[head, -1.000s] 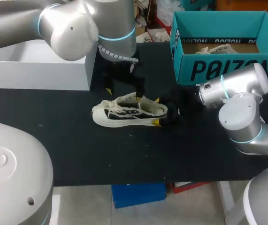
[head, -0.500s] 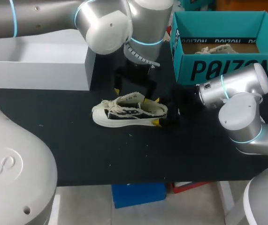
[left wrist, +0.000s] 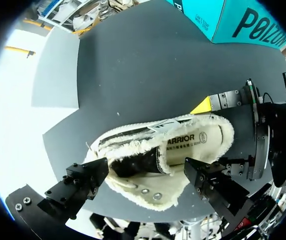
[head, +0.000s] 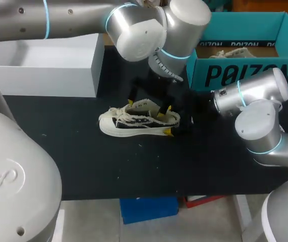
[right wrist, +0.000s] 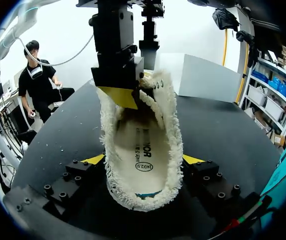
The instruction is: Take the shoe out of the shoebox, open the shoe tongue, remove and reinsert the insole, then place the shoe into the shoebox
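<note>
On the black table (head: 83, 161), apart from the teal shoebox (head: 244, 75): showing the shoe (head: 138, 121) standing on its sole, out of the box. Pinching the heel from both sides with the right gripper (right wrist: 144, 160); hovering the left gripper (left wrist: 143, 175), fingers wide apart, over the shoe's opening, holding nothing. Judging the shoe as light, with soft frayed canvas over a stiffer sole; expecting the insole (right wrist: 143, 145) to be thin and floppy, best taken by its heel edge.
</note>
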Tool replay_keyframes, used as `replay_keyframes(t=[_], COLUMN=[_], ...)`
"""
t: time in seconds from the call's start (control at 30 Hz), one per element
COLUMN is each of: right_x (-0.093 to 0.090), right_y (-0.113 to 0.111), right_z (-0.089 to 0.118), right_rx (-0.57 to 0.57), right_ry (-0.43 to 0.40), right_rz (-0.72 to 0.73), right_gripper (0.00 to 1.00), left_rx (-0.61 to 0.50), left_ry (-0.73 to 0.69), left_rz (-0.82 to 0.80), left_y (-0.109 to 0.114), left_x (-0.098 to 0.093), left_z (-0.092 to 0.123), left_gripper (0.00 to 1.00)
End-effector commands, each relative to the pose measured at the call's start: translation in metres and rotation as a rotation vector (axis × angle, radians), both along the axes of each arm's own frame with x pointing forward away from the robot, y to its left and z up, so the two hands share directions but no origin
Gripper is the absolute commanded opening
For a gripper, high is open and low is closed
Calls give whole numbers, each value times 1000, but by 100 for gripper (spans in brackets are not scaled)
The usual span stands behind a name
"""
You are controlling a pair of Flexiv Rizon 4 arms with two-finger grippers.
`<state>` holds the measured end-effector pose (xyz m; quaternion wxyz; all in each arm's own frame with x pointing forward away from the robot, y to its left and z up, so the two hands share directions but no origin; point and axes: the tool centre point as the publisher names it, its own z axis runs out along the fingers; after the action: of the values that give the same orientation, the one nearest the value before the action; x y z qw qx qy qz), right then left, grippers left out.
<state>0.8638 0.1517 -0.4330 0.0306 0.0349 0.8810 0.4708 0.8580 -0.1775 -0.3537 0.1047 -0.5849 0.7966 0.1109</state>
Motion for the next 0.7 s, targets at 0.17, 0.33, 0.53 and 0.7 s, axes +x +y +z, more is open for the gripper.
replay_keyframes(t=[0.17, 0.33, 0.53, 0.7], right_x=[0, 0, 0, 0], right_y=[2, 2, 2, 2], right_z=[-2, -2, -2, -2], right_rx=[-3, -3, -3, -3], right_ry=[1, 1, 1, 1], right_rz=[-1, -1, -1, -1], right_gripper=[0, 0, 0, 0], left_rx=[116, 149, 164, 173], left_ry=[15, 26, 32, 47], left_rz=[-13, -13, -8, -19], left_y=[-8, -5, 2, 3], left_x=[1, -1, -2, -7], left_z=[-14, -16, -20, -21], left_gripper=[100, 100, 100, 86])
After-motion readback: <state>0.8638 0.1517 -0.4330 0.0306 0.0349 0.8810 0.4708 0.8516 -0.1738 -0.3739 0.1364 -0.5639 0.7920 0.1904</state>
